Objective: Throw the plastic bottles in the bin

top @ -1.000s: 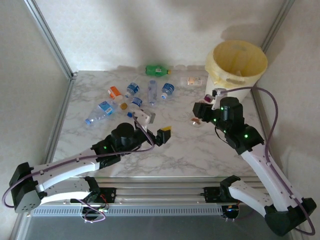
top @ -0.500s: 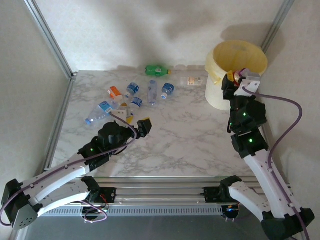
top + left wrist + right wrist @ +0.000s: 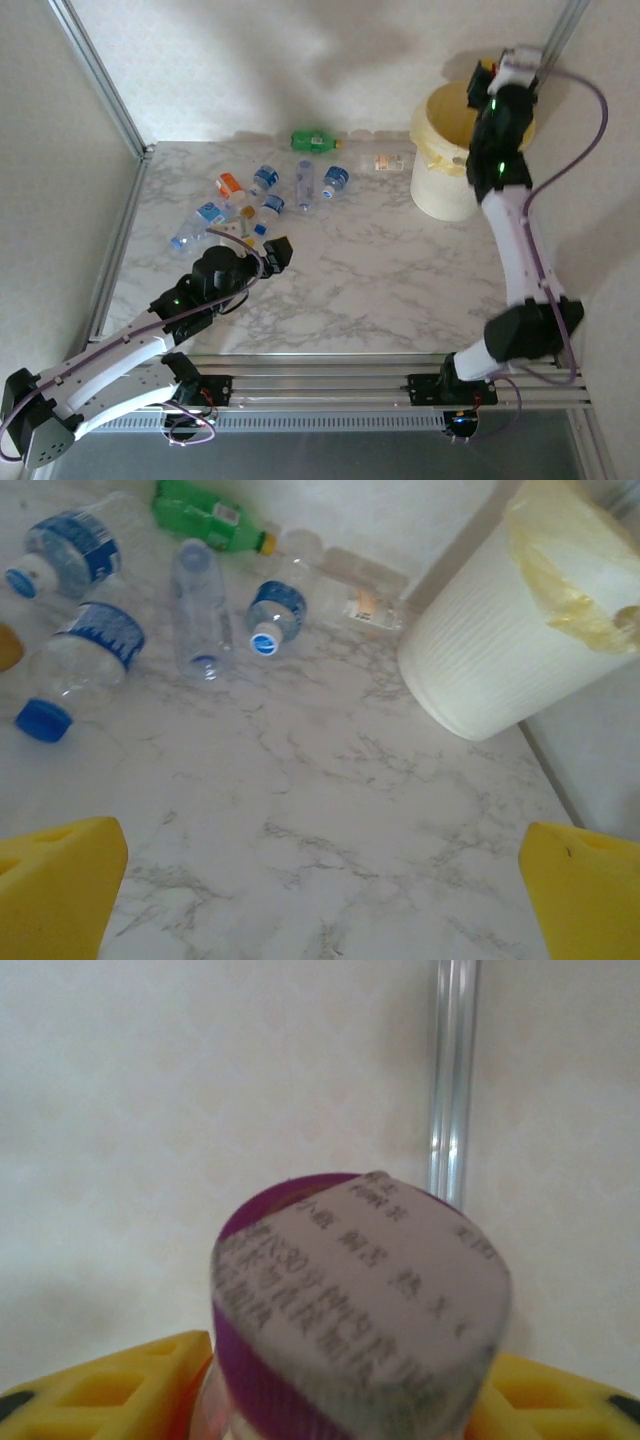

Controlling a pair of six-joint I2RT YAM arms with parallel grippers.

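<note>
My right gripper [image 3: 488, 72] is raised high over the far rim of the bin [image 3: 448, 195], the cream bucket with a yellow liner. It is shut on a small bottle [image 3: 360, 1310] with a purple and white printed label, held between the yellow fingers [image 3: 95, 1385]. My left gripper [image 3: 273, 255] is open well above the table, its yellow fingertips [image 3: 55, 885] wide apart with bare marble between them. Ahead of it lie several blue-label bottles [image 3: 98, 645], a green bottle [image 3: 205, 512] and a clear orange-label bottle [image 3: 358, 588]. The bin [image 3: 490, 650] stands at the right.
Bottles cluster at the table's back left [image 3: 262, 192], the green bottle [image 3: 315, 141] near the back wall and the clear one [image 3: 386, 161] beside the bin. Metal frame posts [image 3: 100, 75] stand at both back corners. A metal post [image 3: 452, 1070] runs behind the held bottle.
The right arm has swung from the table up and back to above the bin, carrying the bottle. The left gripper has drawn back and left towards the bottle cluster.
</note>
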